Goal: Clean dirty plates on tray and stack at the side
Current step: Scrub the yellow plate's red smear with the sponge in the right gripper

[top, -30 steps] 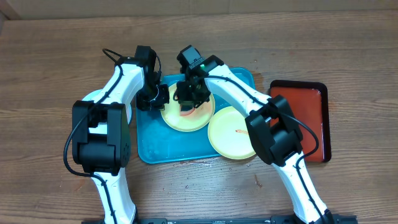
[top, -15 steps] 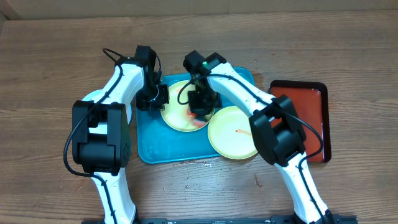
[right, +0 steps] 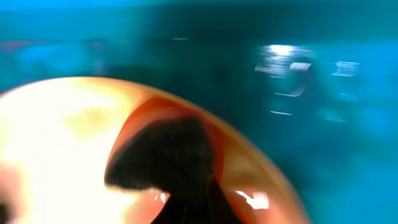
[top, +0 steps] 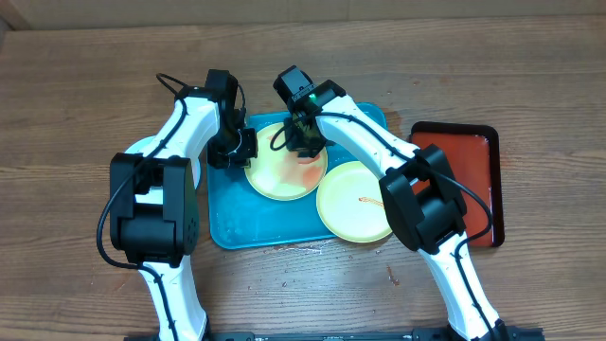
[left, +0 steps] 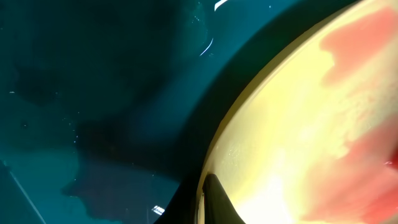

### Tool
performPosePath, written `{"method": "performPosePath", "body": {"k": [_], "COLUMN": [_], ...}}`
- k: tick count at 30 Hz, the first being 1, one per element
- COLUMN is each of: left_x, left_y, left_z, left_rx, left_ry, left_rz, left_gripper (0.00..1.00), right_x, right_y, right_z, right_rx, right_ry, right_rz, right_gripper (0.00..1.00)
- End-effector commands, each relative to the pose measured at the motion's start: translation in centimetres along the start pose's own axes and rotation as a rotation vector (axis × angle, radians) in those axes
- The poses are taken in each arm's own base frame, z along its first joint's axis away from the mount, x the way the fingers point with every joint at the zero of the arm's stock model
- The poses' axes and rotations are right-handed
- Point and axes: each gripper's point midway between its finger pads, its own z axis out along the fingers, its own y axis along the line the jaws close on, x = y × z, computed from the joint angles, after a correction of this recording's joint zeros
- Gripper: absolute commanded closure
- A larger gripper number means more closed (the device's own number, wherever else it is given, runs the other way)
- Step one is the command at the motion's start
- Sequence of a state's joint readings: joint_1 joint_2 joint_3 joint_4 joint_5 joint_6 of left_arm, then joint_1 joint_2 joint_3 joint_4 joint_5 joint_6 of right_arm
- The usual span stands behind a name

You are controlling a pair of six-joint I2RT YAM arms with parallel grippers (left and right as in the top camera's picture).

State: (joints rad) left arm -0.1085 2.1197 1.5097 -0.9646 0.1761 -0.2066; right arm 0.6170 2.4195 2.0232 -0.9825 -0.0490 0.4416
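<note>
Wooden table overhead, teal tray at centre, red tray to the right. On it, yellow-green plate with left gripper at its left rim, right gripper over its far side; second plate overlapping the right edge. Left wrist: 1 dark finger inside the rim, grip unclear. Right wrist: blurred, dark shape on reddish smear, opening unreadable.

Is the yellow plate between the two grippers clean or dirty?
Dirty. The yellow plate has a reddish smear on its right side in the overhead view; the left wrist view shows pink-red patches too.
</note>
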Motion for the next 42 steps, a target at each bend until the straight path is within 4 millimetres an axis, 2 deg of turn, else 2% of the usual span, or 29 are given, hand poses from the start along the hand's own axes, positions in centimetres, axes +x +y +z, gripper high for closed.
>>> {"method": "performPosePath", "body": {"k": [1, 4, 7, 10, 12, 15, 18, 21, 24, 27, 31, 35, 38, 42], "left_x": [1.4, 1.4, 1.4, 1.4, 1.4, 1.4, 1.4, 1.4, 1.4, 1.4, 1.4, 1.4, 1.5, 1.5], "left_y": [2.4, 2.4, 2.4, 2.4, 2.4, 2.4, 2.4, 2.4, 2.4, 2.4, 2.4, 2.4, 2.4, 2.4], "left_z": [2.6, 2.6, 2.6, 2.6, 2.6, 2.6, 2.6, 2.6, 2.6, 2.6, 2.6, 2.6, 2.6, 2.6], "left_rx": [-0.087, -0.087, -0.087, -0.086, -0.087, -0.087, -0.087, -0.087, -0.087, -0.087, -0.086, -0.087, -0.087, -0.087], "left_ry": [0.068, 0.068, 0.068, 0.068, 0.068, 0.068, 0.068, 0.068, 0.068, 0.069, 0.067, 0.068, 0.070, 0.070], "left_rz": [-0.020, -0.020, -0.020, -0.020, -0.020, -0.020, -0.020, -0.020, -0.020, -0.021, -0.021, -0.021, -0.021, -0.021], "left_gripper": [0.96, 0.96, 0.96, 0.96, 0.96, 0.96, 0.96, 0.96, 0.96, 0.96, 0.96, 0.96, 0.96, 0.96], "right_x": [4.1, 5.8, 7.2, 8.6, 9.2, 9.2, 8.3, 6.7, 4.9, 3.3, 1.7, 0.4, 1.1, 3.5], "right_y": [3.7, 5.9, 7.0, 6.1, 4.9, 1.5, -2.6, -6.1, -8.3, -9.1, -7.9, -4.8, -1.7, 1.6], "right_z": [3.1, 2.6, 1.7, 1.3, 1.1, 1.4, 1.5, 0.8, -0.2, -0.5, 0.0, 1.2, 2.9, 4.4], "right_rx": [-0.202, -0.322, -0.401, -0.388, -0.355, -0.222, -0.039, 0.127, 0.245, 0.303, 0.283, 0.191, 0.061, -0.125], "right_ry": [0.190, 0.271, 0.333, 0.395, 0.428, 0.442, 0.411, 0.340, 0.246, 0.163, 0.084, 0.012, 0.043, 0.167], "right_rz": [-0.005, -0.042, -0.079, -0.095, -0.096, -0.066, -0.022, 0.040, 0.072, 0.072, 0.053, 0.027, 0.008, -0.007], "right_gripper": [0.96, 0.96, 0.96, 0.96, 0.96, 0.96, 0.96, 0.96, 0.96, 0.96, 0.96, 0.96, 0.96, 0.96]}}
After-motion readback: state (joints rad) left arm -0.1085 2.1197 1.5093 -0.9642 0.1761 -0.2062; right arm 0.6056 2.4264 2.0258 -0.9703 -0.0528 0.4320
